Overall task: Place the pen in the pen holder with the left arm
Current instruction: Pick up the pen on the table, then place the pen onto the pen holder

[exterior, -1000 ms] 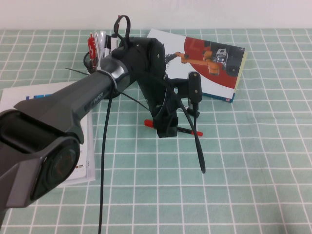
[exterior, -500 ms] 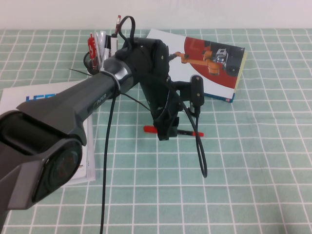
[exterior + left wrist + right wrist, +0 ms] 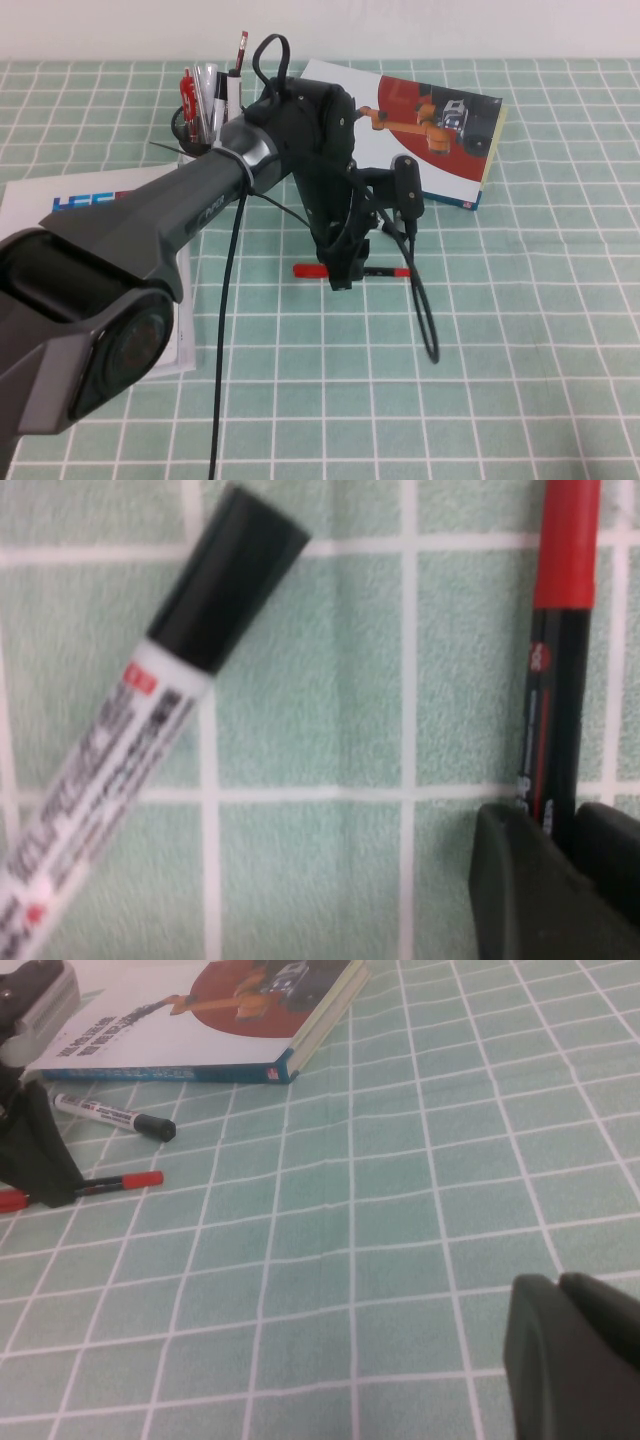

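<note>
The slim red pen [image 3: 385, 271] lies level across the table's middle, by the cloth. My left gripper [image 3: 340, 276] stands over it, fingers pointing down, shut on its dark middle. In the left wrist view the pen [image 3: 556, 680] runs between the two black fingers of the left gripper [image 3: 562, 825]. The pen holder [image 3: 190, 133] stands at the back left, mostly behind the arm, with several pens sticking up. My right gripper [image 3: 565, 1295] is shut and empty, low over the cloth to the right, out of the high view.
A white marker with a black cap [image 3: 112, 1116] lies just behind the pen, near a picture book [image 3: 440, 130] at the back right. A white booklet [image 3: 60, 205] lies at the left under the arm. A loose black cable [image 3: 425, 320] hangs by the gripper.
The left gripper has shifted slightly toward me and turned; the pen's left end has swung toward me, so the pen now lies level. The cable has swung right.
</note>
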